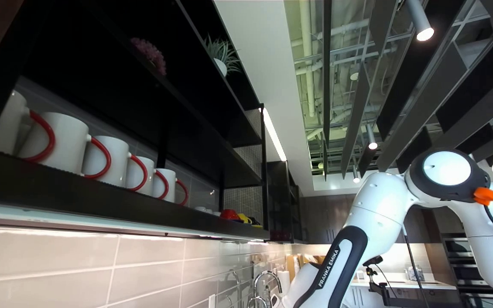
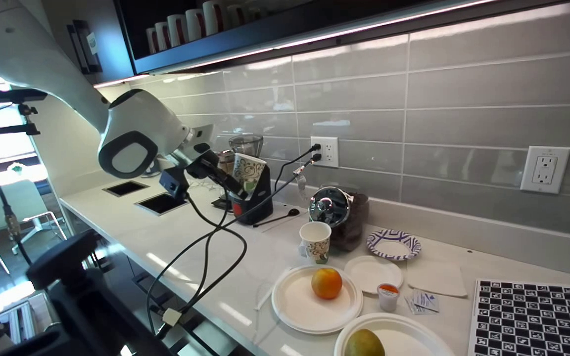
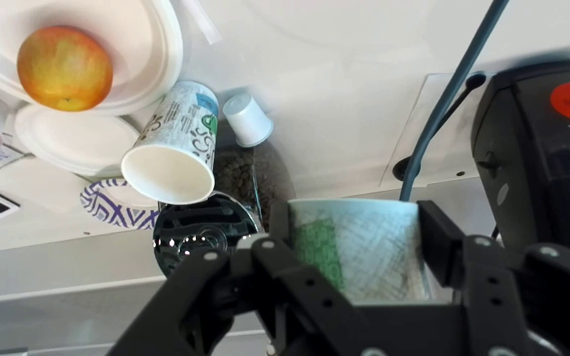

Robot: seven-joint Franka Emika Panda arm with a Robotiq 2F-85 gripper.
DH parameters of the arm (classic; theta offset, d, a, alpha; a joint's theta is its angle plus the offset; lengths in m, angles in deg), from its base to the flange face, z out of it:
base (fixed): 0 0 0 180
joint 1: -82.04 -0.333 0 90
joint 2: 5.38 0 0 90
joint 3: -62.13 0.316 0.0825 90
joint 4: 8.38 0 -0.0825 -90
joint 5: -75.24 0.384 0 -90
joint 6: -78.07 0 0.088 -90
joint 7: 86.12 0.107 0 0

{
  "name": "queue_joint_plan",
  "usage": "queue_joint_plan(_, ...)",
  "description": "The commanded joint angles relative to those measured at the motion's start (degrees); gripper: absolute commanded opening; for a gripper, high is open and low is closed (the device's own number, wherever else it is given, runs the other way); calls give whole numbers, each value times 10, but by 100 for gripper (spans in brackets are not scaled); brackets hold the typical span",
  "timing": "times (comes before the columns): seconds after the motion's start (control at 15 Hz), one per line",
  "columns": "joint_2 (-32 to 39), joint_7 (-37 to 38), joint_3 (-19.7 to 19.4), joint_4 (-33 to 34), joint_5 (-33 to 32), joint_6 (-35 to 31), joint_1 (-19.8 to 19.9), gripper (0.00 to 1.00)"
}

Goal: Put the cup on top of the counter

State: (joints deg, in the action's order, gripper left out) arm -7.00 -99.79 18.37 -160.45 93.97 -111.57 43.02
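My gripper (image 3: 353,217) is shut on a patterned paper cup (image 3: 374,252) with a green patch, one finger on each side. In an exterior view this cup (image 2: 249,167) is tilted and held above the counter (image 2: 267,254), in front of a black machine. A small plain white cup (image 3: 248,120) lies on the counter in the wrist view, beside another paper cup (image 3: 193,123). That paper cup (image 2: 316,242) stands upright in an exterior view. My gripper is out of sight in the exterior view facing the shelf.
The black machine (image 2: 264,200) stands by the wall. A bean jar (image 2: 356,225), an orange-red fruit (image 2: 327,283) on a plate, and more plates are on the counter. Black cables (image 2: 208,242) hang near the arm. White mugs with red handles (image 1: 69,141) stand on the shelf.
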Motion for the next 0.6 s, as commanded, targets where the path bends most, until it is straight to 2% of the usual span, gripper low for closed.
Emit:
queue_joint_plan(0.0,-2,101,137,-13,-36,40,132,39)
queue_joint_plan(0.07,5,123,185,-10,-37,49,175,39)
queue_joint_plan(0.13,11,106,111,-2,5,60,88,39)
queue_joint_plan(0.2,19,106,130,4,19,65,104,39)
queue_joint_plan(0.27,22,101,128,6,32,69,102,39)
queue_joint_plan(0.33,9,98,133,-6,4,56,112,64)
queue_joint_plan(0.53,13,98,133,-6,14,58,110,64)
